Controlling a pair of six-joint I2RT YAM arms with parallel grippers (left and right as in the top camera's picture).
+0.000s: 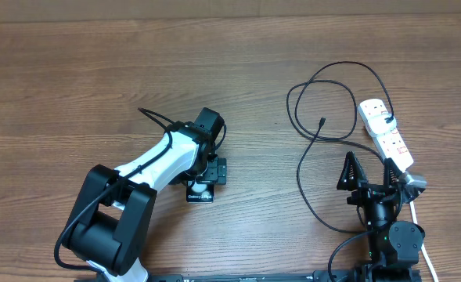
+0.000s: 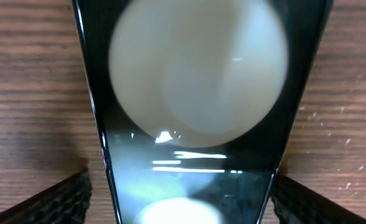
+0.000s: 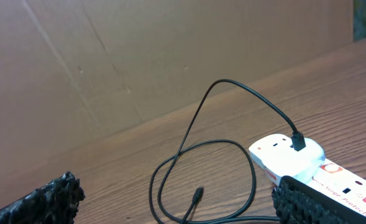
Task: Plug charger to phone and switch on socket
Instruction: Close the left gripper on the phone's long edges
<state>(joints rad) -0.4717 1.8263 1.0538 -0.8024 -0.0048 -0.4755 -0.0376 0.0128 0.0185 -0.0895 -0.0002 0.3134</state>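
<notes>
Over the phone (image 1: 201,194), left hand (image 1: 208,172) points down, spread wide astride it; right hand (image 1: 369,176) gapes empty.

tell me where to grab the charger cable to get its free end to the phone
Grip the cable just behind its small tip, coming straight down from above with the jaws across it. That end lies flat and loose on the table inside a loop; the other end is plugged into the power strip.
</notes>
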